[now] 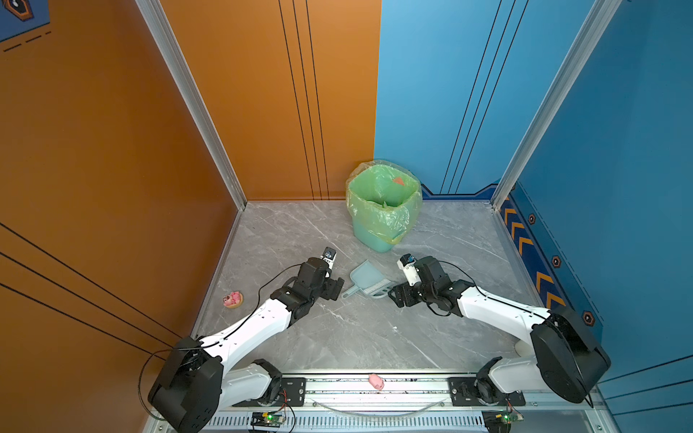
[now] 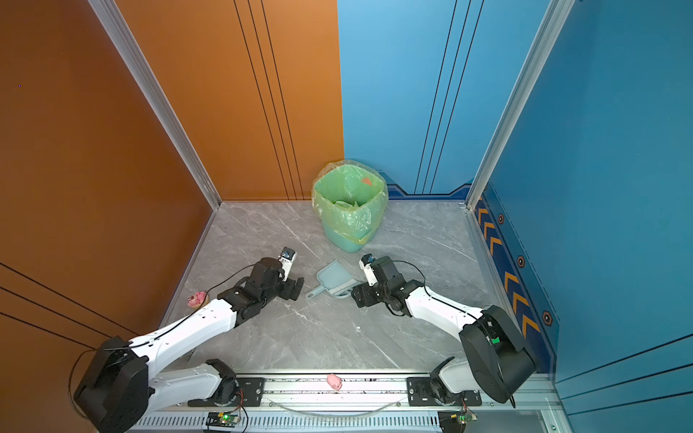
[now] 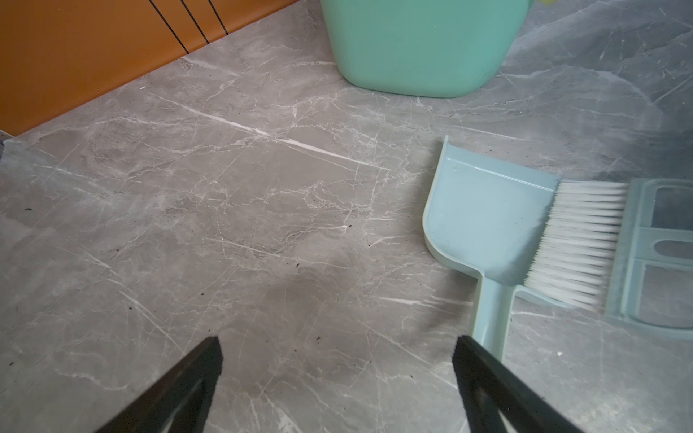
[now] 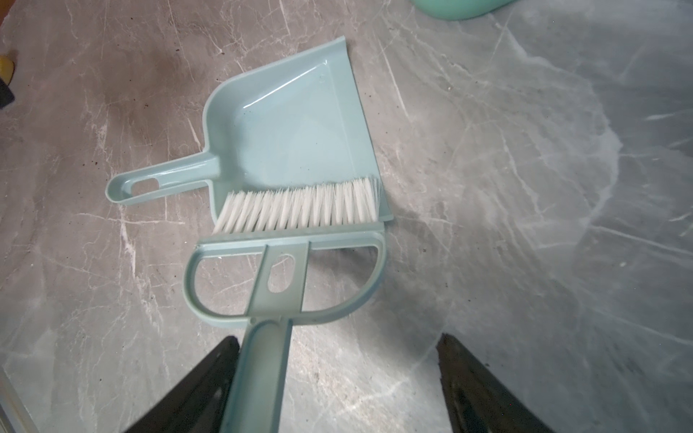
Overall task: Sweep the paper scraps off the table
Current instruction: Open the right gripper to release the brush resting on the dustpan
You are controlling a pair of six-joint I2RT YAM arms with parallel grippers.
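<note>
At mid-frame, one dustpan point(image 1: 365, 275) and one brush point(image 1: 378, 288) are lying between the left gripper point(image 1: 336, 288) and right gripper point(image 1: 394, 296), both gaping wide, clamping nothing.

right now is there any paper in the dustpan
No, in the right wrist view the dustpan holds no paper; only the brush bristles rest on it.

The table point(image 1: 337, 337) is grey with white veins, the dustpan point(image 1: 365, 275) pale blue
</note>
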